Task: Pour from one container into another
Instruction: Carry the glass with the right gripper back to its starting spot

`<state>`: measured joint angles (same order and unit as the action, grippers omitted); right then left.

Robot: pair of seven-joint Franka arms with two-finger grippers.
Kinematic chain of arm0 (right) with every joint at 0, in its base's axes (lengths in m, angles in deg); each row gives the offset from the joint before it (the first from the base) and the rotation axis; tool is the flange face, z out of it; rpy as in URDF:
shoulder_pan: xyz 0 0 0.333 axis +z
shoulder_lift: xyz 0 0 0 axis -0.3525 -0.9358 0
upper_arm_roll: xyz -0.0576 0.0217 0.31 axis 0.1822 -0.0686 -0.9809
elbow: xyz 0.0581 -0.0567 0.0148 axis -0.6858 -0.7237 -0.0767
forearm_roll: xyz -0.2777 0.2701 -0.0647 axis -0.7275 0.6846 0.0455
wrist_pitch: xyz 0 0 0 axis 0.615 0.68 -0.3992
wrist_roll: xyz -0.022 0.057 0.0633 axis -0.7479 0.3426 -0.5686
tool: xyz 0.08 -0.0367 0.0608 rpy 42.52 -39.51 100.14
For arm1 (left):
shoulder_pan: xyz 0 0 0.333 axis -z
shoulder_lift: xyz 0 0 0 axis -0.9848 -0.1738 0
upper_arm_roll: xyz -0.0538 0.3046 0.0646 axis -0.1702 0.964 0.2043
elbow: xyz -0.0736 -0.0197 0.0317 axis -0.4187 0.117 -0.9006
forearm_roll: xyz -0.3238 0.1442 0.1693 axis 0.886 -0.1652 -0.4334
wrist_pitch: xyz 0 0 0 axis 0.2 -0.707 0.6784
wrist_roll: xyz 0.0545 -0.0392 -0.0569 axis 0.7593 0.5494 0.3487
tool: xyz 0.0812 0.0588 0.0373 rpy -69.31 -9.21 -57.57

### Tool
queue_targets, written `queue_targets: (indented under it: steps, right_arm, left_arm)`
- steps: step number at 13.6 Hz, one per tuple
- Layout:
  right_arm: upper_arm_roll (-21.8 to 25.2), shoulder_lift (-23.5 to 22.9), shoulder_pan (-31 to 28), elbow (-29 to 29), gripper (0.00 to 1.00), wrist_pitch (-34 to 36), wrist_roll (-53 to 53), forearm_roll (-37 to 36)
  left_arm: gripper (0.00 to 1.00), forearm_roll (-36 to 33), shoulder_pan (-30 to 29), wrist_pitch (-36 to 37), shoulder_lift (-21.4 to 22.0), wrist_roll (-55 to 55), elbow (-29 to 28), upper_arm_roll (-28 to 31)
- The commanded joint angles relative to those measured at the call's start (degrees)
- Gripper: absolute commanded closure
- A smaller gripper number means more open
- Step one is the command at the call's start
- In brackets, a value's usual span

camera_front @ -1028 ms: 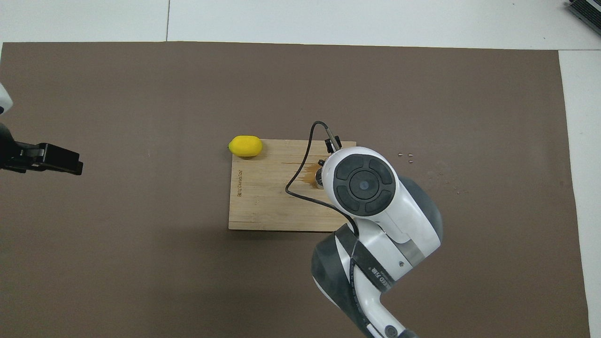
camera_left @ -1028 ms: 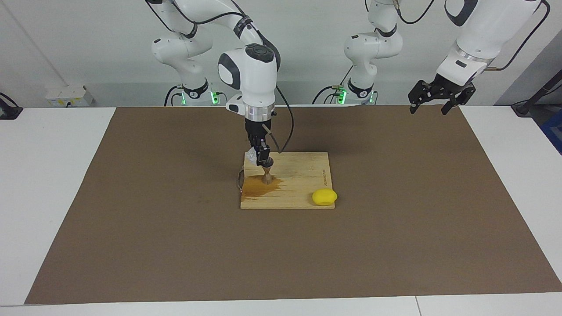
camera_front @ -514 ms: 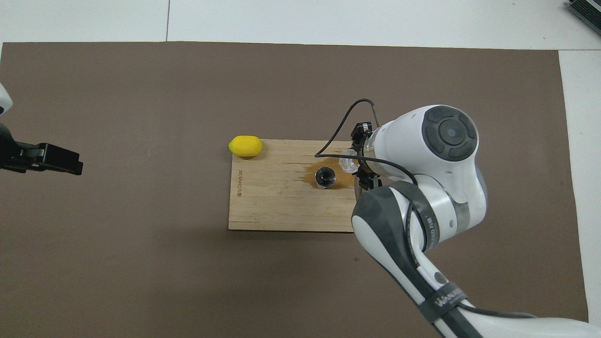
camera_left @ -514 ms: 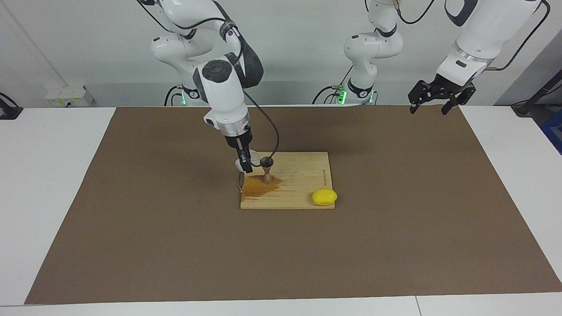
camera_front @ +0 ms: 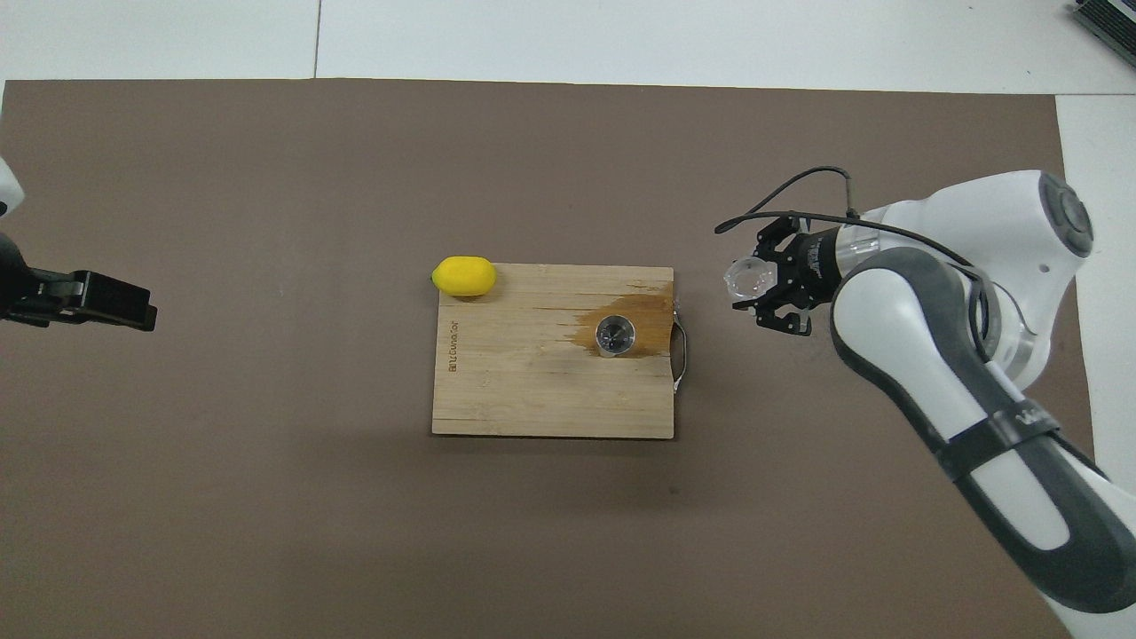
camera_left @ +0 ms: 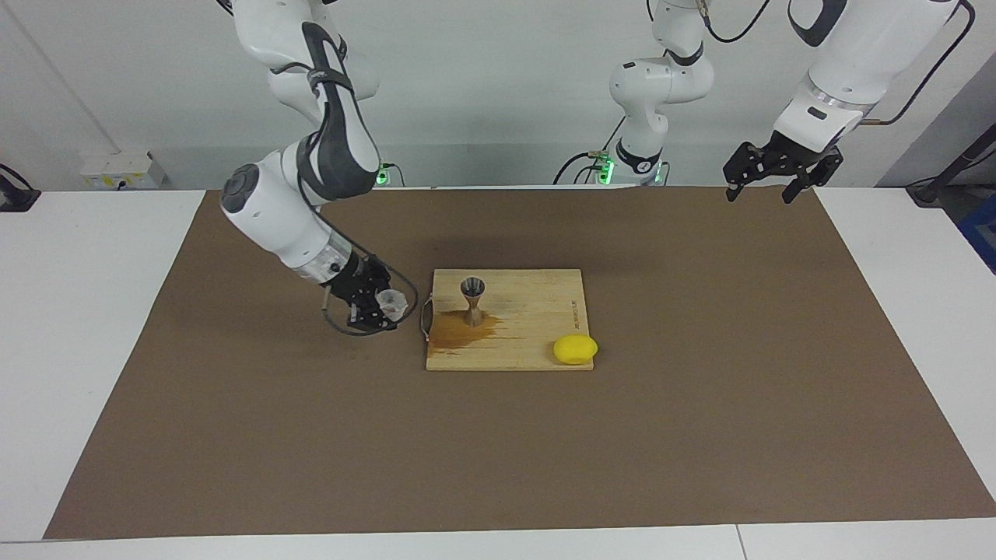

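Writing: a short line of dark lettering runs along the cutting board [camera_front: 497, 390] near its edge toward the left arm's end; too small to read.
Right pincer [camera_left: 381, 309]: clenched on the clear glass cup [camera_left: 391, 302], held tilted just above the brown mat [camera_left: 233, 435], beside the board's edge toward the right arm's end and clear of the board. In the overhead view the cup [camera_front: 745, 277] shows its round mouth, with the black fingers [camera_front: 781, 319] either side of it.
Left pincer [camera_left: 770, 183]: released, jaws spread, holding nothing; it hangs over the mat's edge at the left arm's end, well apart from the board, waiting.
Jigger [camera_left: 472, 300]: metal, hourglass-shaped, upright on the board, near the board's edge toward the right arm's end.
Spill: a brown wet stain [camera_front: 643, 318] on the board, around the jigger's foot.
Lemon [camera_left: 575, 349]: yellow, on the board's corner farthest from the robots, toward the left arm's end.
Handle [camera_front: 681, 351]: a thin metal loop on the board's edge toward the right arm's end.
Table [camera_left: 78, 311]: white, under the mat.
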<state>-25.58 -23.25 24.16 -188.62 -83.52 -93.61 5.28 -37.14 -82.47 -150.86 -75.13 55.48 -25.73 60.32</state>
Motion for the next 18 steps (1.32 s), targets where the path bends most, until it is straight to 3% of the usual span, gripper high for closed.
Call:
queue_targets:
  steps: [1, 10, 18]
  right_arm:
    - [-0.9, -0.9, -5.3, -1.1, 1.00, 0.7, 5.8, 6.8]
    - [-1.0, -7.7, -15.3, 0.4, 1.00, 7.5, 22.7, 10.9]
    - [-0.8, -12.4, -19.5, 3.3, 1.00, 9.6, 34.4, 10.0]
  left_arm:
    - [0.00, -0.8, -0.8, 0.6, 0.8, -0.6, -0.4, -0.8]
    - [0.00, -0.8, -0.8, 0.6, 0.8, -0.6, -0.4, -0.8]
    - [0.00, -0.8, -0.8, 0.6, 0.8, -0.6, -0.4, -0.8]
